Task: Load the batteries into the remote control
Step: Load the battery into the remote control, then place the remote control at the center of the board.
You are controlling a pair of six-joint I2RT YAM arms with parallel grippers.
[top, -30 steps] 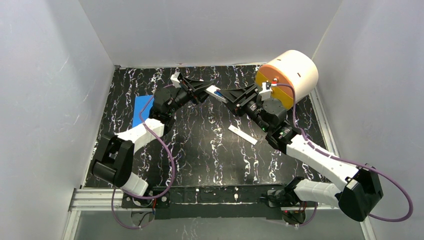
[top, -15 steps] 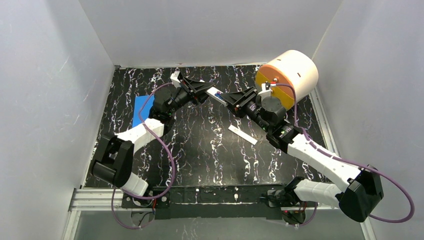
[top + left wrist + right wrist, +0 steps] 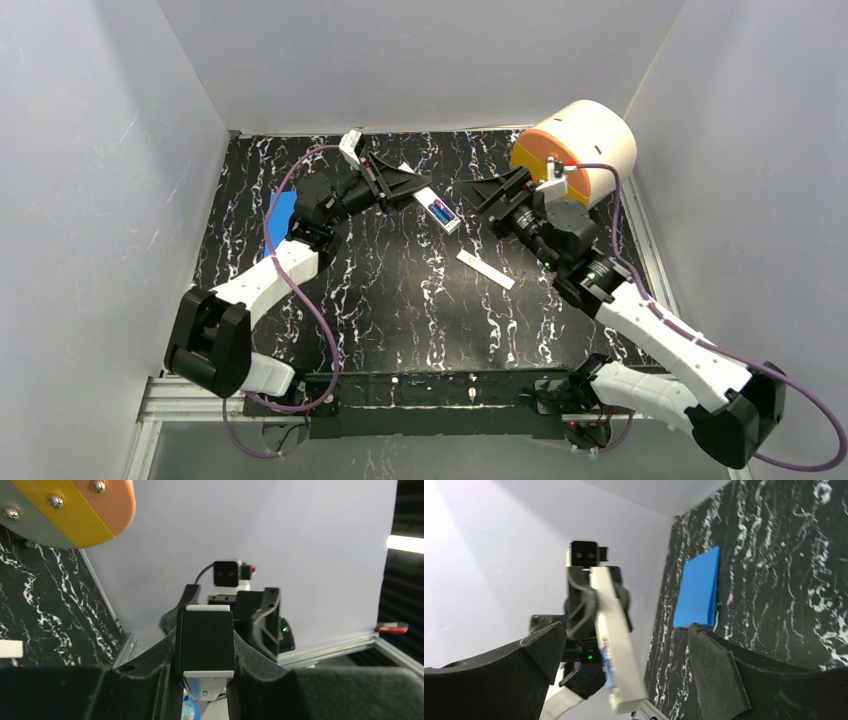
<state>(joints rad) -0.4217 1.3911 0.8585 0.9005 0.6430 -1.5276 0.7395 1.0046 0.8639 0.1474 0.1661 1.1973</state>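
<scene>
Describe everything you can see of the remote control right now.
The remote control is a slim white plastic bar, held off the table with one end clamped in the left gripper. Its open recess faces up, with blue batteries seated inside. The free end points toward the open right gripper, which does not touch it.

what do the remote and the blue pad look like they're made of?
remote control: hard white plastic, likely; smooth matte faces, crisp straight edges. blue pad: maybe foam or rubber sheet; thin, flat, matte, even colour. Look alone can't settle it.
</scene>
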